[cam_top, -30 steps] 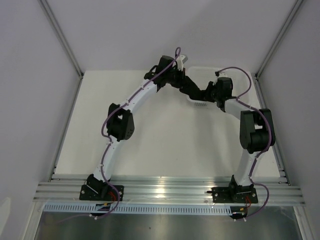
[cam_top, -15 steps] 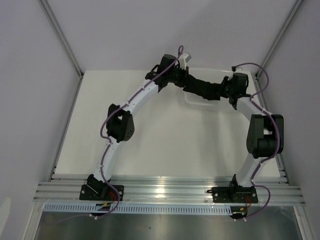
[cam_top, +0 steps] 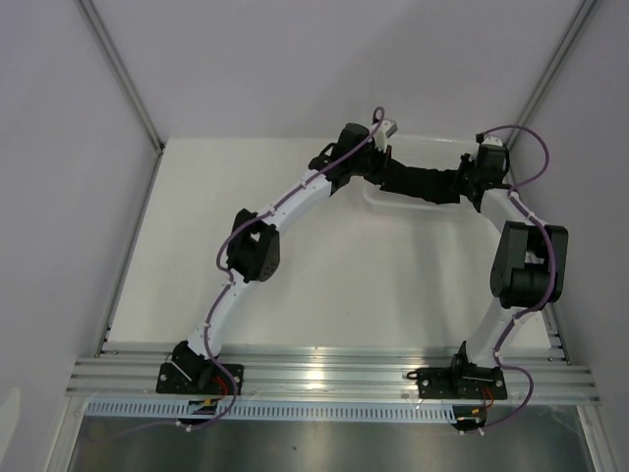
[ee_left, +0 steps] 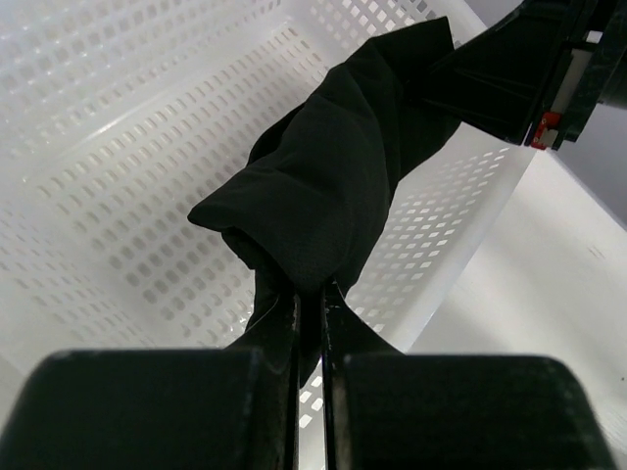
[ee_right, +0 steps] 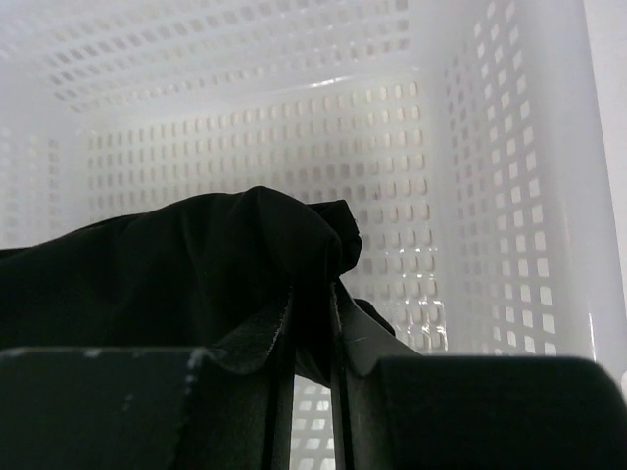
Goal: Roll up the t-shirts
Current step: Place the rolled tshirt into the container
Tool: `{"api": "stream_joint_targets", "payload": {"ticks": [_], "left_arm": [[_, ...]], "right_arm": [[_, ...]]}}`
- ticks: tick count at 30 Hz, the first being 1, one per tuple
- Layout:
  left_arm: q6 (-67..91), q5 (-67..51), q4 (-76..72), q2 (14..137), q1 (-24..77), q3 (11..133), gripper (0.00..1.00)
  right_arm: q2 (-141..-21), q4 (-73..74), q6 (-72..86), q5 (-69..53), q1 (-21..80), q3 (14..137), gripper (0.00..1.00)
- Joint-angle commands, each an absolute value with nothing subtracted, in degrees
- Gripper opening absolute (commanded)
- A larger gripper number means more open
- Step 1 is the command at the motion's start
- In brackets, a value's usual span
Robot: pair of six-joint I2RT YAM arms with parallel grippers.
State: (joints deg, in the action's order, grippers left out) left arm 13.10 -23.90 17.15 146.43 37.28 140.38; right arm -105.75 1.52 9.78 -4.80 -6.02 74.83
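Both the left hand [ee_left: 309, 294] and the right hand [ee_right: 312, 294] clamp the ends of an apparently rolled black t-shirt [cam_top: 418, 182] over the basket [ee_left: 118, 176]; only lowering it in seems left.

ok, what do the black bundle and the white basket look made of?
t-shirt: soft woven or knit fabric, matte black. It folds and drapes, and a fine textile grain shows.
basket: probably moulded plastic, white and slightly glossy. Its walls are rigid, with regular slot holes and soft highlights.

White table [cam_top: 324, 285], pale grey walls [cam_top: 295, 59] (metal corner strips [cam_top: 123, 74]), aluminium rail [cam_top: 324, 375]
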Motion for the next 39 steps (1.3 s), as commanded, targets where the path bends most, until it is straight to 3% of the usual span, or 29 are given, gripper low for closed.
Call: {"api": "stream_joint_targets", "payload": {"ticks": [1,12,21,28,39], "left_arm": [[18.17,-25.31,16.69,145.37,36.74,143.97,0.01],[32.68,-27.77,19.52,146.77,35.25,139.93,0.06],[32.25,-27.16,18.81,148.88,34.45,140.45,0.09],[34.80,-27.33,18.37,150.91,33.66,141.06,0.25],[35.51,-28.65,17.93,151.79,32.87,141.85,0.37]], "right_arm": [[-106.26,3.07,6.51,-3.08,-6.24,78.31,0.00],[-107.75,7.11,5.19,-2.20,-6.42,78.49,0.00],[-108.46,6.68,5.36,-3.87,-6.50,78.31,0.00],[-109.60,6.68,5.36,-4.92,-6.50,78.83,0.00],[-111.45,7.38,5.97,-5.80,-6.24,79.80,0.00]]}}
